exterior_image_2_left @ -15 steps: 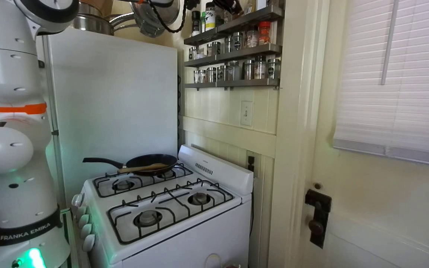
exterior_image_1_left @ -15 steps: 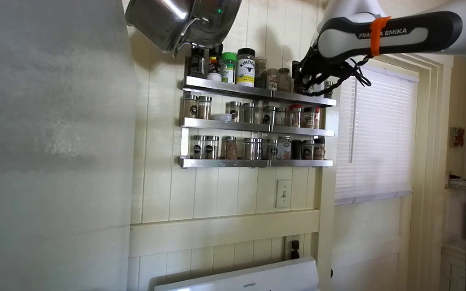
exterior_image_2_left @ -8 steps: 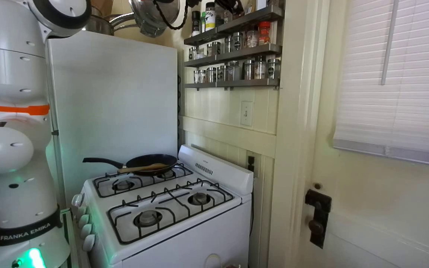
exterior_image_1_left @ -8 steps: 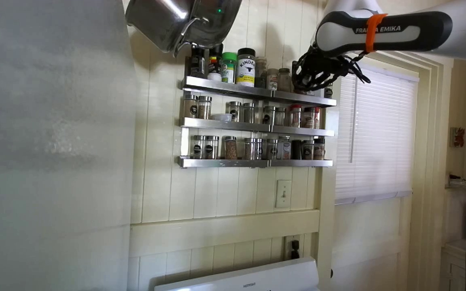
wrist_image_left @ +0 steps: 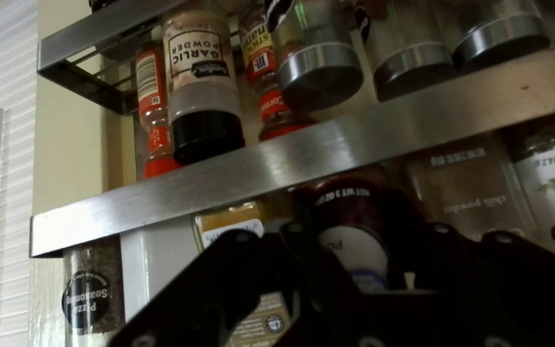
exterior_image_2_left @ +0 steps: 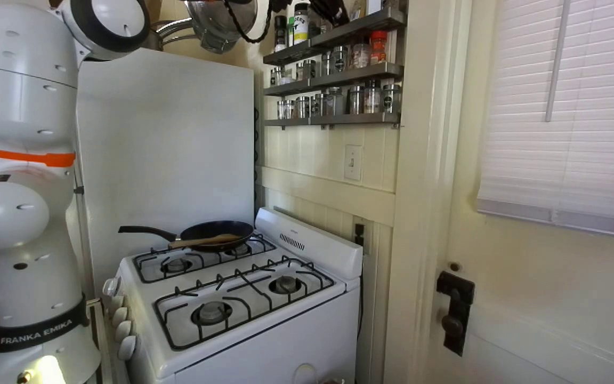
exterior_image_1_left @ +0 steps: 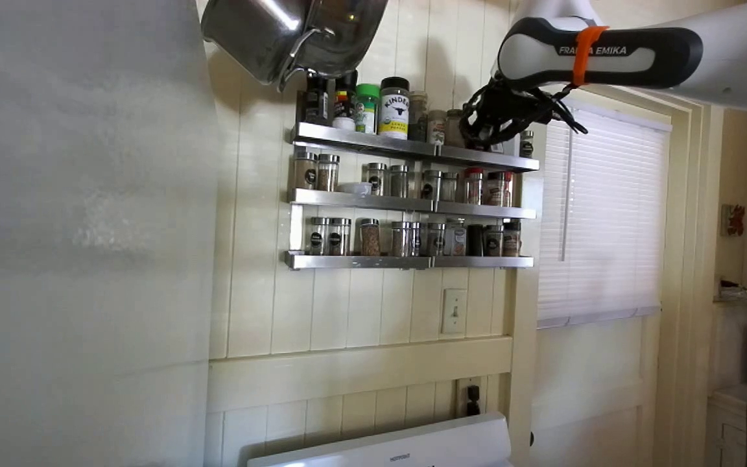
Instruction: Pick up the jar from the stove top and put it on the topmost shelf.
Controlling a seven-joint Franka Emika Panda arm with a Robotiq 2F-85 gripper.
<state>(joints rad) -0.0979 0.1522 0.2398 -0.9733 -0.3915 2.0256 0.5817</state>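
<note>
Arm (exterior_image_1_left: 646,61) shifted left in exterior view within last second; placing likely in final stage. Gripper (wrist_image_left: 367,236) flanks jar (wrist_image_left: 347,207) toward right end of topmost shelf (exterior_image_1_left: 373,144). Pinch or release: cannot tell. Shelf contact: hidden.

Home kitchen, pretty obviously. There's a white stove top (exterior_image_2_left: 207,273) with gas burners (exterior_image_2_left: 285,284), and a black frying pan (exterior_image_2_left: 210,229) sits on it with a wooden utensil (exterior_image_2_left: 205,241) resting in the pan. In both exterior views a three-tier metal spice rack (exterior_image_1_left: 406,203) hangs on a cream paneled wall (exterior_image_1_left: 331,305), loaded with jars (exterior_image_1_left: 369,239), and in the wrist view you can read a garlic powder label (wrist_image_left: 198,53) and a pizza seasoning label (wrist_image_left: 86,299). Shiny pots (exterior_image_1_left: 250,39) up high too. What's probably a fridge (exterior_image_2_left: 168,138) stands next to the stove top, but mostly just its side shows. There's also a door (exterior_image_2_left: 541,320) with blinds (exterior_image_2_left: 563,112).
</note>
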